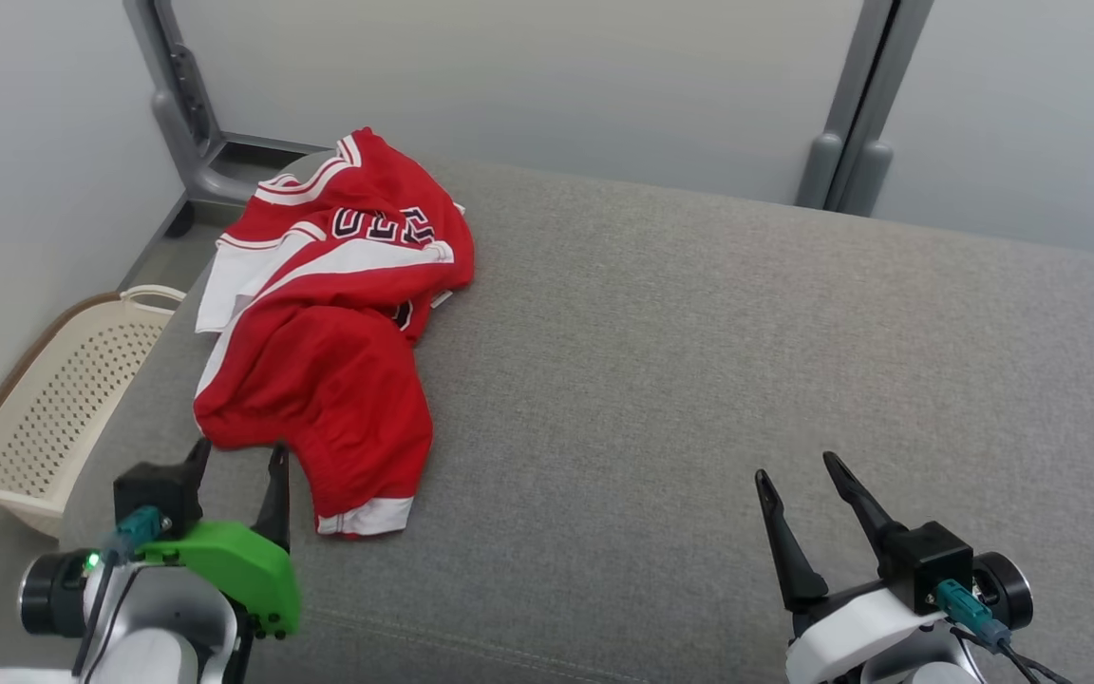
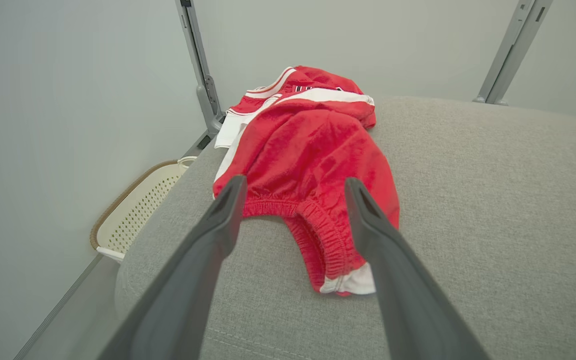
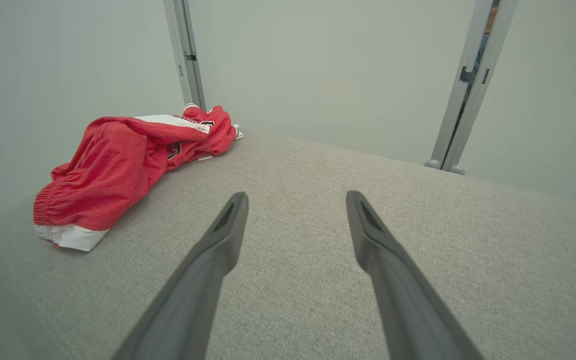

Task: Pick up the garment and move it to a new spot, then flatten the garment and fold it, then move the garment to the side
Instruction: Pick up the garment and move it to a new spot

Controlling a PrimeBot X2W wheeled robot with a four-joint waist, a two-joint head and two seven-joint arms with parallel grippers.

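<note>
The garment (image 1: 329, 323) is a crumpled red piece with white trim and dark lettering, heaped on the left part of the grey cushioned surface (image 1: 699, 361). My left gripper (image 1: 241, 451) stands open just short of its near edge, fingertips close to the elastic hem. Along those fingers, the garment (image 2: 308, 165) lies straight ahead, its hem between the tips of the left gripper (image 2: 293, 187). My right gripper (image 1: 799, 467) is open at the lower right, over bare fabric and well away from the garment. In the right wrist view the garment (image 3: 118, 165) lies off to the left of the open right gripper (image 3: 295, 199).
A cream perforated basket (image 1: 53, 408) sits on the floor beyond the surface's left edge. Grey metal posts (image 1: 181, 104) (image 1: 856, 104) rise against the pale wall behind. The surface's rounded left edge runs close to the garment.
</note>
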